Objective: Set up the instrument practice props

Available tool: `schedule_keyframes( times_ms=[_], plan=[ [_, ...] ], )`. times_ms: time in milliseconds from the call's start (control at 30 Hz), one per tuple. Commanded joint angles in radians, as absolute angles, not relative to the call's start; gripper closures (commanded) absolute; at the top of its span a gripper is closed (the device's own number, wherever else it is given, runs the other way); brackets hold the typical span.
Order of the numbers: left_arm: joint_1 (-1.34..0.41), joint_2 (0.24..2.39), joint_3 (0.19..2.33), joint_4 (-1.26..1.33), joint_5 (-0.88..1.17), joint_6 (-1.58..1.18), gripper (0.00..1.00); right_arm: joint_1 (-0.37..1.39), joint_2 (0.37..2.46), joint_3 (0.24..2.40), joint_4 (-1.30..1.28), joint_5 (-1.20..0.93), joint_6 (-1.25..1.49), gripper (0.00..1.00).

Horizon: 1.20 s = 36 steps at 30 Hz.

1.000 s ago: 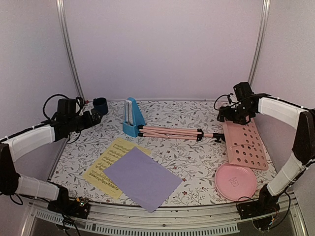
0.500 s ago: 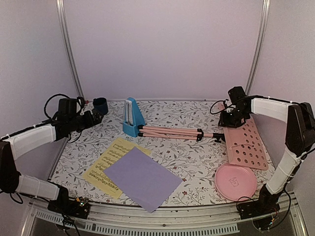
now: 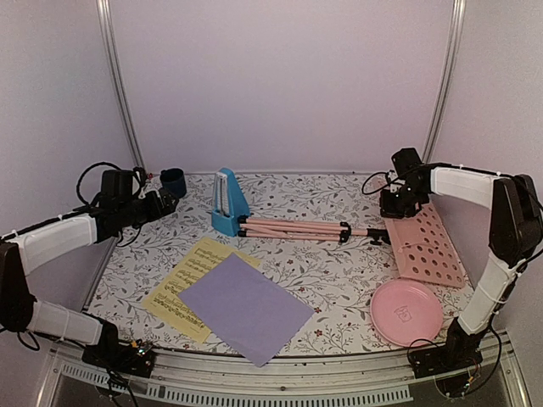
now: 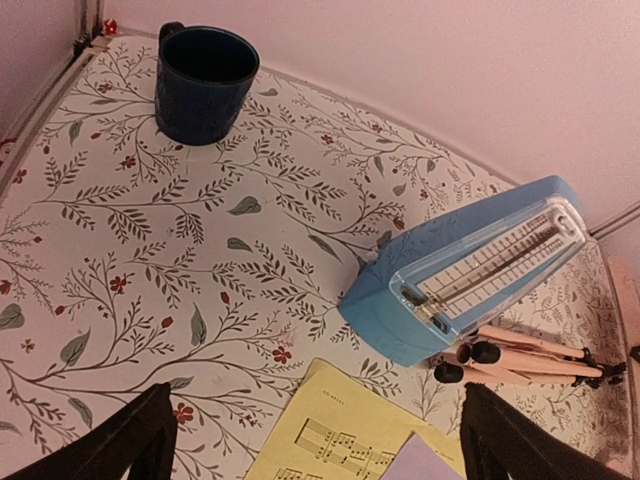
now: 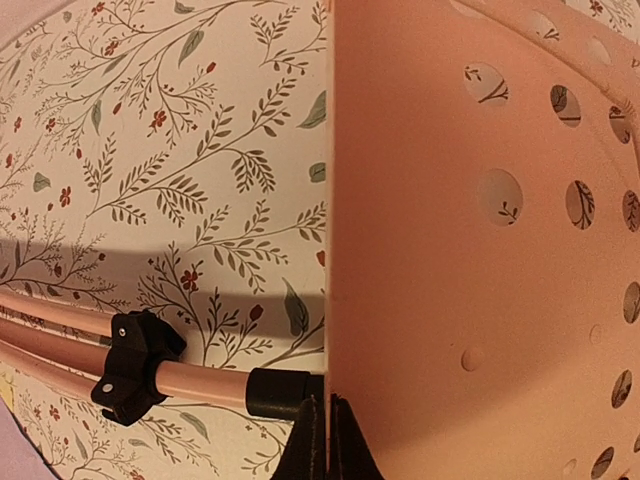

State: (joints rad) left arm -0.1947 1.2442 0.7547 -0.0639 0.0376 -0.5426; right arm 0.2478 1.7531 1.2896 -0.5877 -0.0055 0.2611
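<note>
**Pinching the stand's desk at the right edge**

Clamps right gripper (image 5: 325, 440) on the perforated desk (image 3: 424, 246) of the music stand (image 3: 297, 227), which lies along the right side. Shows lavender sheet (image 3: 246, 307) overlapping stave-printed yellow sheet (image 3: 182, 284), near-left. Spreads left gripper (image 4: 315, 450) wide near metronome (image 3: 227, 202).

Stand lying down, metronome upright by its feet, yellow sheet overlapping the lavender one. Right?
No: the lavender sheet overlaps the yellow sheet, as the top external view shows. The stand does lie down, the metronome upright by its feet.
</note>
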Motion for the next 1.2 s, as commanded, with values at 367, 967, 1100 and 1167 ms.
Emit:
schedule_keyframes(
  times_ms=[367, 967, 1100, 1167],
  plan=[
    [-0.199, 1.227, 0.761, -0.029, 0.051, -0.557, 0.01, 0.262, 1.625, 1.476, -0.714, 0.214, 0.203, 1.00],
    [-0.198, 1.130, 0.781, -0.041, 0.097, -0.521, 0.01, 0.467, 1.429, 1.748, -0.615, 0.641, -0.108, 1.00],
    [-0.199, 1.095, 0.785, -0.032, 0.131, -0.504, 0.00, 0.546, 1.390, 1.742, -0.460, 0.708, -0.308, 1.00],
    [-0.200, 1.080, 0.789, -0.029, 0.151, -0.491, 0.01, 0.592, 1.375, 1.729, -0.376, 0.733, -0.404, 1.00]
  ],
)
